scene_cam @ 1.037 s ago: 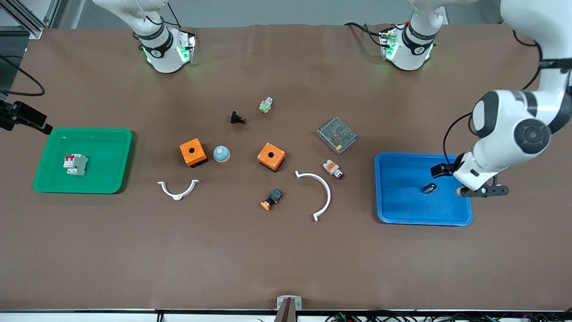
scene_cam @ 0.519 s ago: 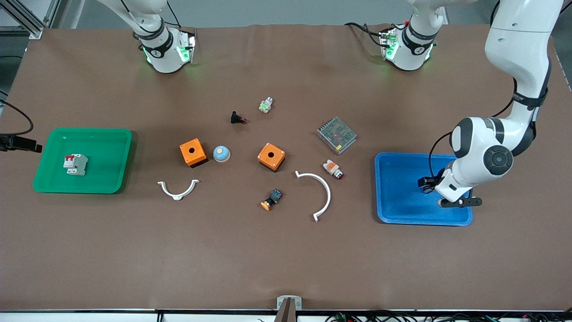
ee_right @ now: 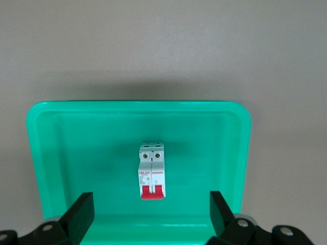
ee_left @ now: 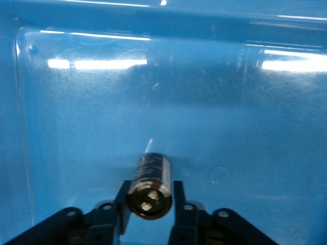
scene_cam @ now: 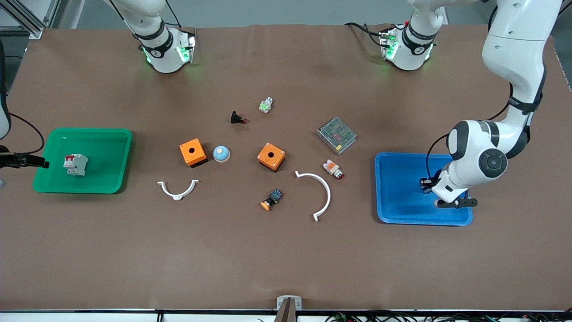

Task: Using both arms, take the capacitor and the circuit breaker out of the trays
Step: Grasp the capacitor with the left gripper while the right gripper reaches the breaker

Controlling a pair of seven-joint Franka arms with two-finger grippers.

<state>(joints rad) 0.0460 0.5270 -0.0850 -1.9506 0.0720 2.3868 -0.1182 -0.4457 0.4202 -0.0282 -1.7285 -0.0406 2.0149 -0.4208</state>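
Capacitor [ee_left: 149, 186] is found lying on its side on the floor of the blue tray [ee_left: 76, 127], its long axis running level along the tray floor, with the lighter round end face turned toward the left wrist camera. It sits between the two fingers of the left pincer [ee_left: 148, 206], which are set close on either side of it (whether they actually press on it cannot be told). In the front view the left pincer [scene_cam: 428, 185] is seen low inside the blue tray [scene_cam: 400, 210], at the left arm's end of the desk [scene_cam: 286, 259].

Breaker [ee_right: 152, 171] lies flat in the green tray [ee_right: 56, 153], its red levers at the end toward the right pincer [ee_right: 152, 214]. That pincer is spread wide and holds nothing, touching neither breaker nor tray.
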